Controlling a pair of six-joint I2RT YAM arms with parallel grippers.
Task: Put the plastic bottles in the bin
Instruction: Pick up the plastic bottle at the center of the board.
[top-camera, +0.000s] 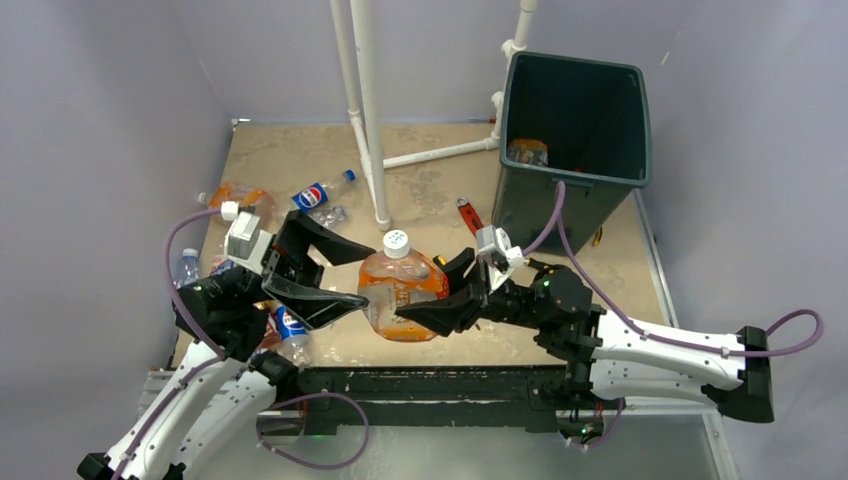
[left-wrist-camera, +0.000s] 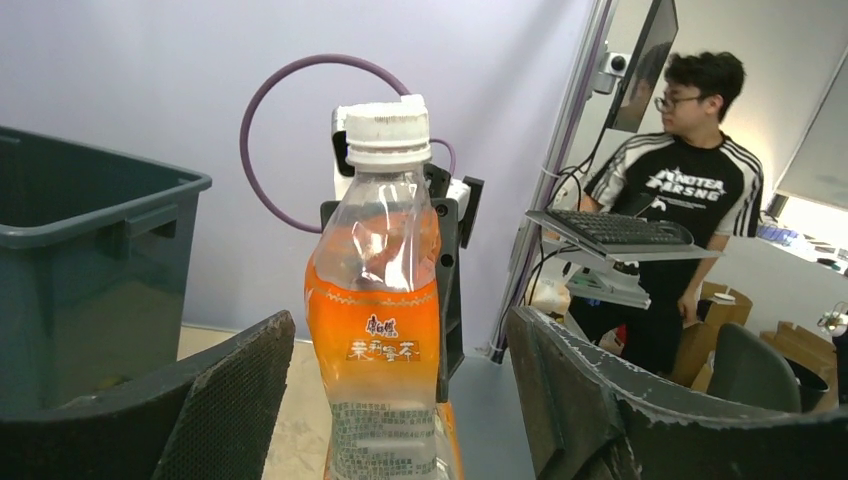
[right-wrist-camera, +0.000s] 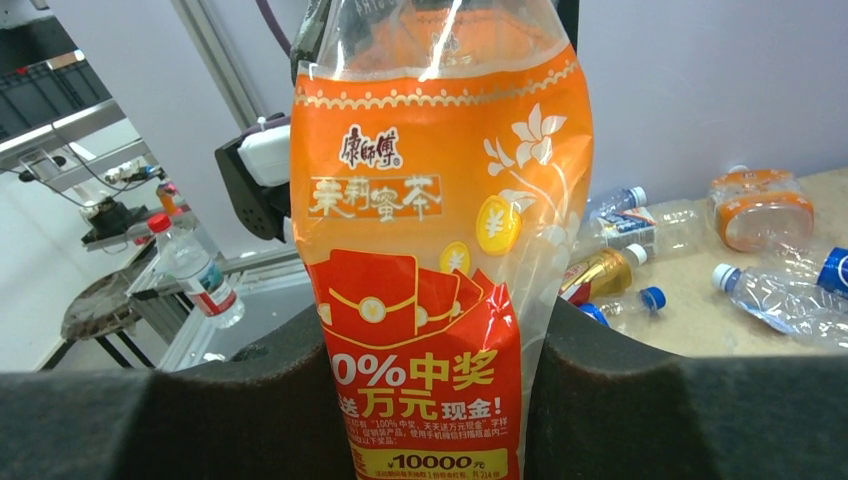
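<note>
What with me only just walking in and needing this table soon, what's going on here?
The right gripper is clamped on a big orange-labelled bottle, holding it upright at the middle of the table. The left gripper is open, with its fingers on either side of the same bottle but not gripping it. The green bin stands at the far right with one bottle already inside. Several more bottles lie on the table's left side, not yet binned.

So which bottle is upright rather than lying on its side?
The big orange-labelled bottle with the white cap, gripped in the right pincer. The others on the table, like the Pepsi bottle, lie flat.
</note>
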